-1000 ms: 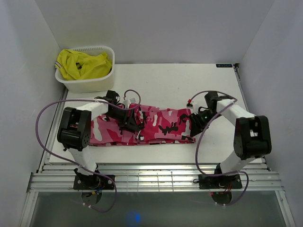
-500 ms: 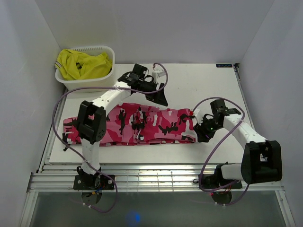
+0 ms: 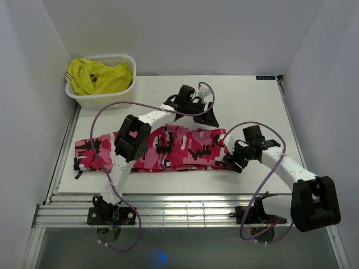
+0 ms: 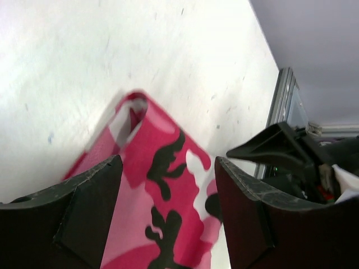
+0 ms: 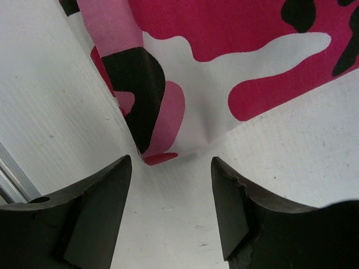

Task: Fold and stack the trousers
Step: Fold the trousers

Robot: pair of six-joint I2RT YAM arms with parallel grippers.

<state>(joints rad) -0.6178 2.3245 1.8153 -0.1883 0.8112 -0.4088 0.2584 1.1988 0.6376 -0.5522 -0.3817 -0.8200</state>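
At the far left corner of the white table, a white slotted plastic basket holds a crumpled plain yellow garment, set well apart from the work. Across the near half of the table lie the long pink, white, dark red and black camouflage fabric trousers. They form a flat, narrow band running left to right, apparently doubled lengthwise, a shape that suits a fold end over end. The left gripper, its arm reaching rightward over the band, hangs above the far right corner of the trousers. Its jaws are wide apart and hold nothing. The right gripper sits low at the near right corner, jaws likewise spread, straddling the fabric tip without pinching it. Both grippers thus flank the same end, probably placed to grasp it and carry it leftward.
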